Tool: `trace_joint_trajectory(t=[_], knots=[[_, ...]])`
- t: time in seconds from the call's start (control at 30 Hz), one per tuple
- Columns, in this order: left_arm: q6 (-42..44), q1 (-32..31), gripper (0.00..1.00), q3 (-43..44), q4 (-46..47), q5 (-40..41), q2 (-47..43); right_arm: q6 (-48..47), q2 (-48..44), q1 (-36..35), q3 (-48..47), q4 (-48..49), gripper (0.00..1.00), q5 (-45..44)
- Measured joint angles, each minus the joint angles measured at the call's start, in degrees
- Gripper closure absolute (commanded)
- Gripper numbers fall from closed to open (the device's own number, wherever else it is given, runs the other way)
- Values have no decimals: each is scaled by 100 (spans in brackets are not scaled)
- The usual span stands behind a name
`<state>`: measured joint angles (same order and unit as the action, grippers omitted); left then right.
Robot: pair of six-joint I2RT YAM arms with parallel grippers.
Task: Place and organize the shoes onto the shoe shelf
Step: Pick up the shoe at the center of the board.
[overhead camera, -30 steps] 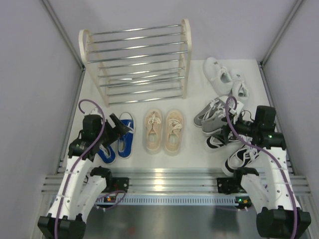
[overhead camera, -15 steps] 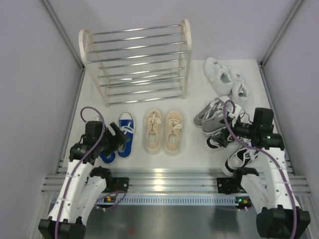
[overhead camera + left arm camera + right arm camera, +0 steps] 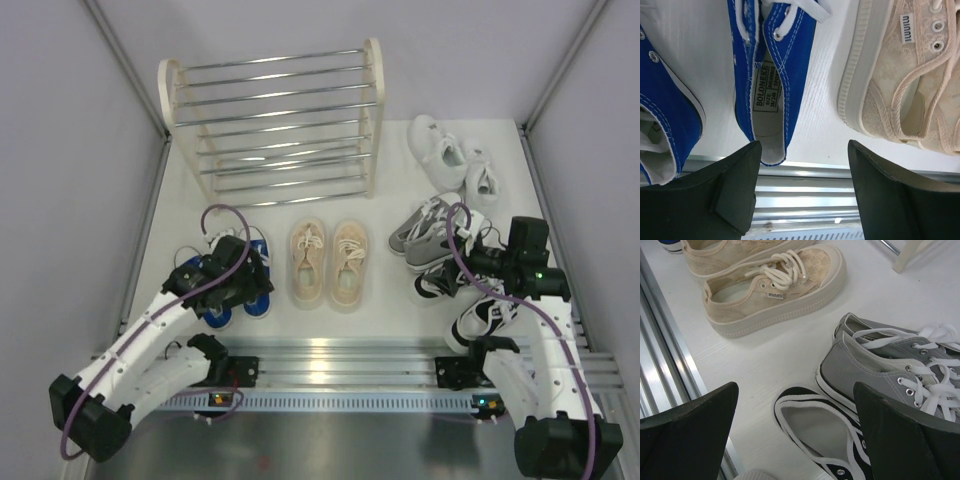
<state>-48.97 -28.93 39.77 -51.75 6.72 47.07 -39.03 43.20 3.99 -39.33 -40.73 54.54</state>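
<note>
Since half a second ago your left arm has swung forward and to the right. Its left fingers (image 3: 735,190) now hang over the heel end of the pair of blue canvas sneakers with white laces (image 3: 775,75), where before they sat over that pair a little farther from its heels. They are spread wide and grip nothing. In the left wrist view, the heel opening of one blue shoe lies between them, closer to the left finger. The pair of beige lace-up sneakers (image 3: 905,85) lies just beyond the other finger.

Your right arm has not shifted. The right fingers (image 3: 690,430) are also spread and empty, above the heel of a black-and-white sneaker (image 3: 820,435) that touches the grey sneakers with white soles (image 3: 880,365).

Every shoe lies on the white surface (image 3: 390,300), and the chrome-rod shelf with cream side panels (image 3: 372,110) stands at the back.
</note>
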Motion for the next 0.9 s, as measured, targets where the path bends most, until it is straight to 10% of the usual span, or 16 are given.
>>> trace_joint_trajectory(t=[0.23, 0.9], knots=[[-997, -817, 15, -74, -299, 1104, -17, -48, -2, 0, 0, -90, 1, 0], [-2382, -2153, 29, -640, -133, 2490, 697, -140, -7, 2, -9, -219, 0, 31]])
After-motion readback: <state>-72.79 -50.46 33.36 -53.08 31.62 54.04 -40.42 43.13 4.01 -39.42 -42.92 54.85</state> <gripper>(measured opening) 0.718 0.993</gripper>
